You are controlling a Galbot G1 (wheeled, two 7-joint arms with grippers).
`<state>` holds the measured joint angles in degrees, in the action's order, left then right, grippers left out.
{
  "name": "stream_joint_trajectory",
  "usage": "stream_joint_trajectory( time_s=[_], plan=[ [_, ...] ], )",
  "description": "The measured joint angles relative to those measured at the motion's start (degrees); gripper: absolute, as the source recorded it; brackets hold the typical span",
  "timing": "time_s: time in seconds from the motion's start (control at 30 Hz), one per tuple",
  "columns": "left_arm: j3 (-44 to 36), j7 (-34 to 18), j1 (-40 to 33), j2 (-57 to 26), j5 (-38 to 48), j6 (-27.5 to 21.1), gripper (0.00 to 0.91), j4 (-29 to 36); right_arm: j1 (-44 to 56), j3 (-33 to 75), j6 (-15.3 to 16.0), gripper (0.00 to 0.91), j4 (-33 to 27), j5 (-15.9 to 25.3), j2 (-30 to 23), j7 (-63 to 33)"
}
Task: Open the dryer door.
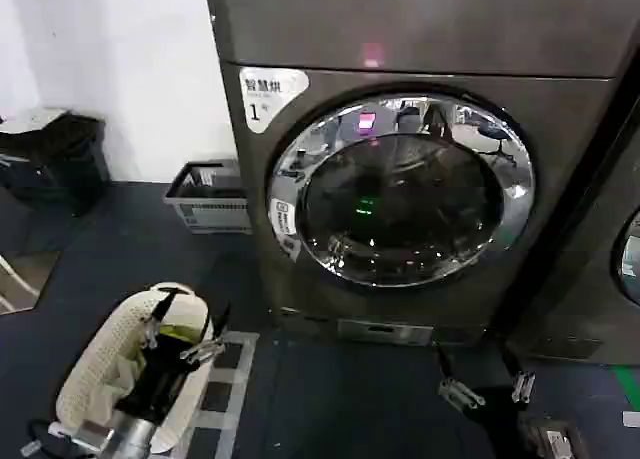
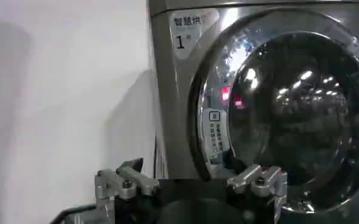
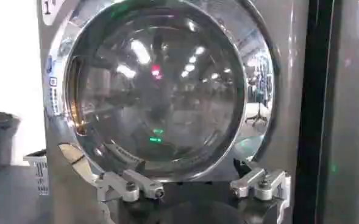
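Nothing done yet: dryer door (image 1: 400, 189) shut flush on dryer (image 1: 560, 39) (handle untouched). Left gripper (image 1: 180, 341), right gripper (image 1: 485, 389) low, well short, jaws apart.

Dark floor (image 1: 330, 399) carried the dryer (image 1: 420, 39) at far centre, a 2nd machine (image 1: 600, 279) to its right, grey basket (image 1: 205, 201) & black bin (image 1: 55, 159) far left.
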<state>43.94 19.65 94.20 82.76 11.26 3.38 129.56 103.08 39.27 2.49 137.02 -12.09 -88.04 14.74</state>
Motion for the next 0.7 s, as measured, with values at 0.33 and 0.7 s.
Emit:
stream_joint_trajectory(
  time_s=[0.33, 0.7],
  plan=[
    [-0.05, 1.18, 1.61, 0.34, -0.79, -0.54, 0.907, 1.28, -10.92, 1.12, 10.23, 0.907, -2.54, -11.94, 15.16, 5.49],
    [1.1, 2.03, 3.66, 1.23, -3.13, -1.61, 0.907, 1.77, -28.26, -7.33, 10.95, 0.907, -12.63, -16.18, 29.97, 12.1]
  ],
)
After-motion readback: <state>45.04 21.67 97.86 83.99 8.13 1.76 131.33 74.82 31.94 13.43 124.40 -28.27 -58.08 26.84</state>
